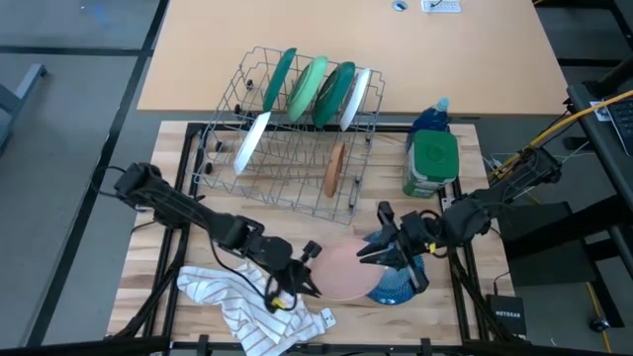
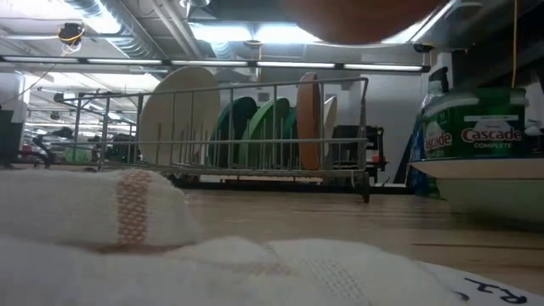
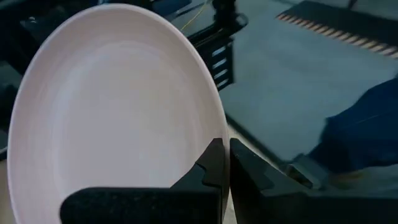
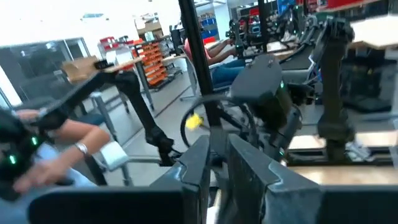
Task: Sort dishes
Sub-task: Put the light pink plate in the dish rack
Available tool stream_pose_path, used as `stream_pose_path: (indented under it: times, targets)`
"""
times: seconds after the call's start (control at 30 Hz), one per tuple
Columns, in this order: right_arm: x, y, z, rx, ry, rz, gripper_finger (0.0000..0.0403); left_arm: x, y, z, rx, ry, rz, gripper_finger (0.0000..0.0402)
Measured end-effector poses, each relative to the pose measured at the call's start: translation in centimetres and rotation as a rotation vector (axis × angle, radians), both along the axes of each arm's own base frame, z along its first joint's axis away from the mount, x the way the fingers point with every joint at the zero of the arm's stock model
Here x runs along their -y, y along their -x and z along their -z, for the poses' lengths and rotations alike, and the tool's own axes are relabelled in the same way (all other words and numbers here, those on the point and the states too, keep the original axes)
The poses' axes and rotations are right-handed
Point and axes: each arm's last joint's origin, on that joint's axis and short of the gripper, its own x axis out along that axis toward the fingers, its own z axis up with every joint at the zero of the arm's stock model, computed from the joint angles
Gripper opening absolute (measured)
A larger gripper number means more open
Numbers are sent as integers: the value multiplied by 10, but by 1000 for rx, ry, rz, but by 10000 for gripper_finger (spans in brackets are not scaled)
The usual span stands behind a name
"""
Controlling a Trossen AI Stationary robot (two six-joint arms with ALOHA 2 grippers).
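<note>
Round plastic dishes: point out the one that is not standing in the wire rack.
The pink round plastic plate, held at the table's front edge by the left gripper. All the green, white and tan dishes stand upright in the wire dish rack.

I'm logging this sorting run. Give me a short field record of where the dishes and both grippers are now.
rack: wire dish rack holding upright green, white and tan-brown plates
held dish: round pink plastic plate, clamped at both edges
left gripper: shut on the plate's edge
right gripper: shut on the opposite edge
under plate: blue bowl
cloth: white striped cloth, front left
</note>
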Motion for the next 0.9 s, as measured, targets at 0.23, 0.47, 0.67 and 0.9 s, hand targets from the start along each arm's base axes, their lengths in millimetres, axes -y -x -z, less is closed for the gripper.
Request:
stream_pose_path:
  times: [0.23,0.47,0.67,0.9]
  targets:
    - [1,1,-3,2,63,4,57,-12,34,-37,-46,86,77,1]
    - [1,-2,6,-60,109,62,57,-28,75,-61,-138,102,140,0]
    - [1,-23,20,-86,148,162,57,-37,99,-73,-206,147,188,0]
    - [5,-58,50,-177,191,112,57,-41,112,-80,-245,205,250,0]
